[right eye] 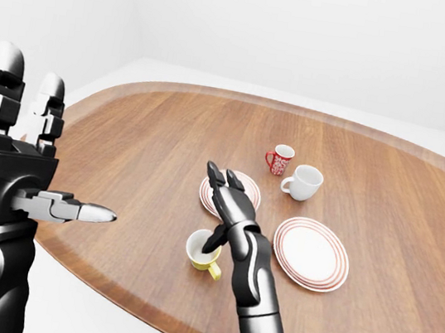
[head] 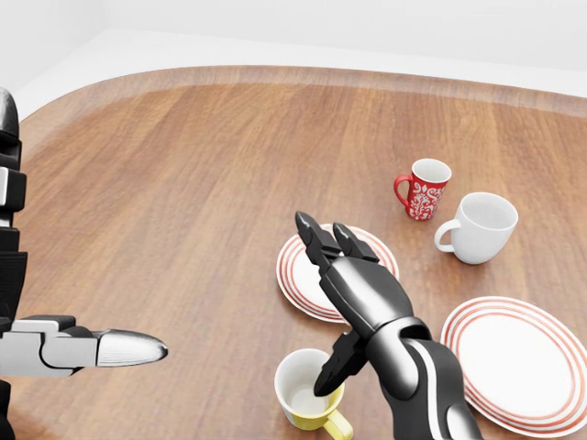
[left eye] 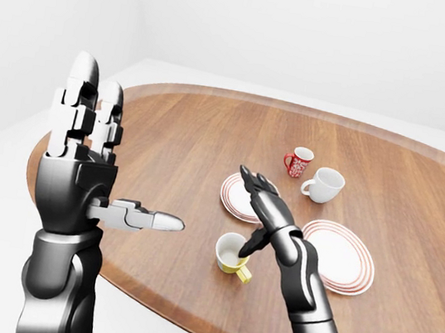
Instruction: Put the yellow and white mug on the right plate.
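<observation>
The yellow mug [head: 308, 392] stands upright, mouth up, handle toward five o'clock in the head view. The right hand [head: 344, 302], fingers spread, holds its thumb above the mug.
</observation>
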Tool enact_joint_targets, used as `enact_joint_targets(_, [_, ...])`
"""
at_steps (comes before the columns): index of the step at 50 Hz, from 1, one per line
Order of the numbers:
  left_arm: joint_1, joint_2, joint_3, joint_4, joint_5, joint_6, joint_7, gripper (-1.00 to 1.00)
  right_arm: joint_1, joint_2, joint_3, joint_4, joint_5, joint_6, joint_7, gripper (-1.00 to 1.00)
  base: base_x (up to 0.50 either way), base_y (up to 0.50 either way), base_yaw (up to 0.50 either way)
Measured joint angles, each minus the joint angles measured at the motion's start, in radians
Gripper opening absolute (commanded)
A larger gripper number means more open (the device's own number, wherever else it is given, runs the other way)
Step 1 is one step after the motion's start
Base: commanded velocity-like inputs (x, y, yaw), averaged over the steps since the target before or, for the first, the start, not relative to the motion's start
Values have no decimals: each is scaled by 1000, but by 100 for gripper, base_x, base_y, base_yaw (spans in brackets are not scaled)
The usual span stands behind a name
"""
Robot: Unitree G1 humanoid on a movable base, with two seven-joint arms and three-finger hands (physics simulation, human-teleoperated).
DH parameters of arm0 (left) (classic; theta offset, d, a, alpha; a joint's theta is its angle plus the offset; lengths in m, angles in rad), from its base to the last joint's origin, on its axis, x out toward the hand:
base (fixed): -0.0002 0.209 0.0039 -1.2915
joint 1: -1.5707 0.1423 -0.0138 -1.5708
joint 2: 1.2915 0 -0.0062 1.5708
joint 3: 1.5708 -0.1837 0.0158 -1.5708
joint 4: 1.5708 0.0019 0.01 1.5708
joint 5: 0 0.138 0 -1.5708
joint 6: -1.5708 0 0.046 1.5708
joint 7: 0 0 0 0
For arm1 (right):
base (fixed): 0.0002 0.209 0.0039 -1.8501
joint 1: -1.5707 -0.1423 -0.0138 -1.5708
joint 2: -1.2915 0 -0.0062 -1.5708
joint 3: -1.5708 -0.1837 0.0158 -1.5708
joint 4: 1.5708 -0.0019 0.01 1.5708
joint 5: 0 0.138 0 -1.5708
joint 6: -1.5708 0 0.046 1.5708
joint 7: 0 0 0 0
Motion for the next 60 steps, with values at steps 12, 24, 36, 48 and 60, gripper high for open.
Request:
enact_joint_targets(12, [2,-2,-4,-2,3,0,0,100,16,3,10,58,-10,-25,-36,100,0,0,0])
enact_joint_targets(24, [1,-2,-5,-3,3,0,0,100,10,4,15,162,-13,-60,-86,100,0,0,0])
enact_joint_targets(36, [7,-4,-9,4,7,0,-2,100,10,5,19,237,-17,-87,-126,100,0,0,0])
enact_joint_targets(48, [5,-3,-4,-2,4,0,-3,100,10,6,23,304,-19,-113,-164,100,0,0,0])
enact_joint_targets(60, [0,-1,0,-22,-3,0,-1,100,16,10,29,345,-17,-126,-183,100,0,0,0])
